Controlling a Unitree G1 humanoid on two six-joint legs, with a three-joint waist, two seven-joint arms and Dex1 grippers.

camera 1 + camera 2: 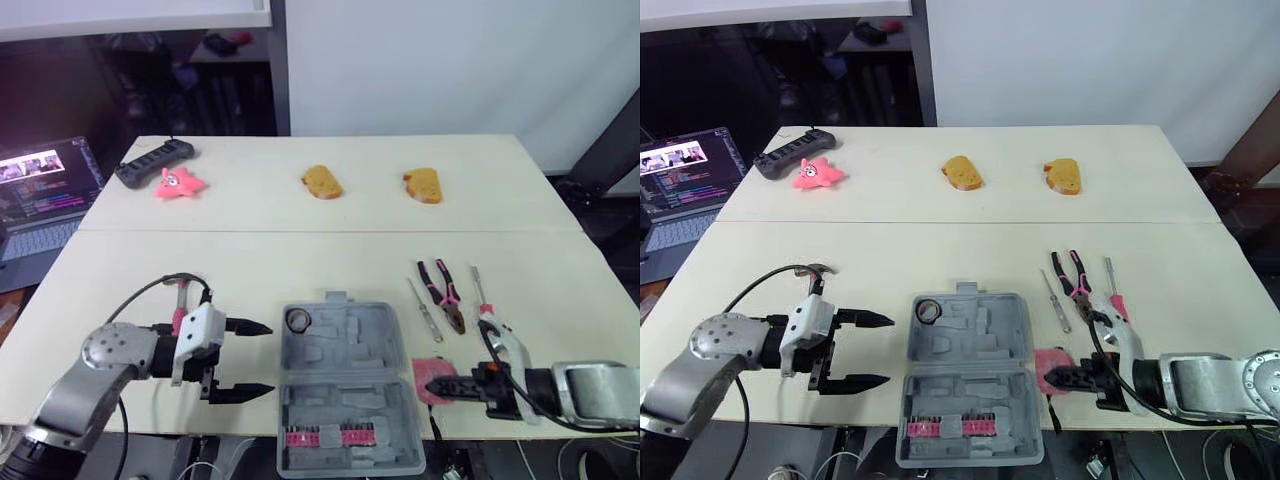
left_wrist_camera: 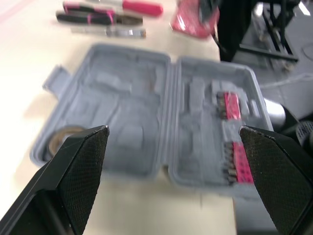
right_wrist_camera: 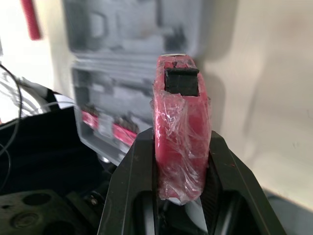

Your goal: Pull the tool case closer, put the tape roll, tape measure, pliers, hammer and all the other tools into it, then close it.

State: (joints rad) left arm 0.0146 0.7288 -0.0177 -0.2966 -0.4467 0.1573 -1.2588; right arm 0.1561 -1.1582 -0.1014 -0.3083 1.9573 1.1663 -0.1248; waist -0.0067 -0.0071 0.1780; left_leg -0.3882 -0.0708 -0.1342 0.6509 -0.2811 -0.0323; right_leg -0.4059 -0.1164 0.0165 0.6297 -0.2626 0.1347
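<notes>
Two grippers: both are working at the near edge of the table (image 1: 300,260), one on each side of the tool case (image 1: 345,345).
Left gripper (image 1: 268,357): it is hanging just left of the case with its fingers spread wide apart and holding nothing; its tips are pointing toward the case.
Right gripper (image 1: 438,386): it is clamping the tape measure (image 3: 182,122) between its two fingers, just beside the case's right edge.
Tape measure: it is showing as a pink body wrapped in clear film, with a black clip on its upper face; whether it is touching the table I cannot tell.
Tool case: it is lying open and flat, grey, with its near half reaching past the table's edge.
Tape roll (image 1: 297,320): it is sitting in the far left corner of the case's far half.
Bits (image 1: 325,437): they are resting in pink holders in the near half.
Pliers (image 1: 445,295): they are lying on the table right of the case, pink-handled, near a thin metal tool (image 1: 423,308) and a screwdriver (image 1: 480,290).
Far side: two yellow sponges (image 1: 321,182), a pink toy (image 1: 178,184) and a black bar (image 1: 153,162) are lying well apart from the case.
Laptop (image 1: 40,195): it is glowing beside the table's left side.
</notes>
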